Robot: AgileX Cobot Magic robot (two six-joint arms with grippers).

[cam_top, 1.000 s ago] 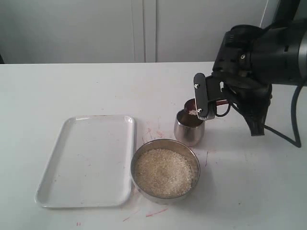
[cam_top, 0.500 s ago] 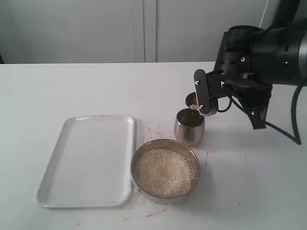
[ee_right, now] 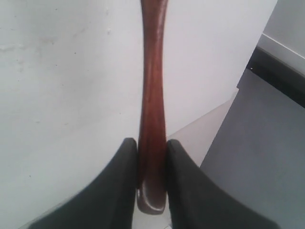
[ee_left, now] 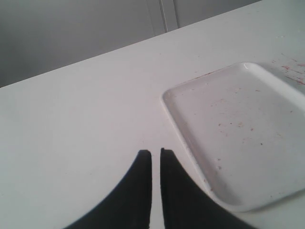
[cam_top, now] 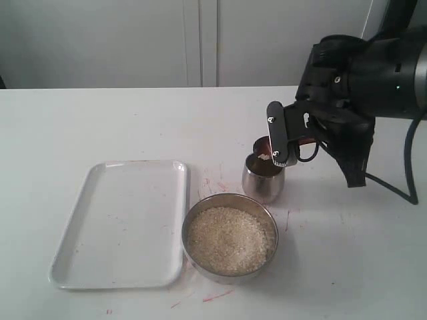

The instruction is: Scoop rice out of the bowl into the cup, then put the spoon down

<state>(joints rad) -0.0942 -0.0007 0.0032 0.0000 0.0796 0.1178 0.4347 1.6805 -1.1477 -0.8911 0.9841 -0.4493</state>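
- Checking in from the remote station: my right gripper [cam_top: 281, 143] is up over the cup [cam_top: 263, 179], with the spoon [cam_top: 264, 147] head sitting right above the cup's mouth
- There's a little clump of rice [cam_top: 266, 156] on the spoon head just over the rim, so I'd call this the tipping part of a scoop
- The right wrist view shows the grip best: the right gripper [ee_right: 151, 155] is pinching the spoon [ee_right: 152, 81] handle near its end, both fingers pressed tight against the wood and the handle running straight out from between them
- The bowl [cam_top: 230, 197] is just in front of the cup on the table [cam_top: 100, 120], and it's only partly full of rice [cam_top: 228, 240], lying fairly flat well below the rim
- I can't see how much has landed in the cup, the inside just looks dark from this angle
- What's left, by my guess: finish emptying this spoonful, maybe go back to the bowl for more, then put the spoon down somewhere
- The white tray [cam_top: 120, 223] beside the bowl has nothing on it, so it seems a likely drop spot, but that's only my guess
- The left gripper [ee_left: 156, 157] is off doing nothing, fingers almost pressed together with only a thin slit between them, holding nothing, parked over the table beside the tray [ee_left: 238, 133] corner
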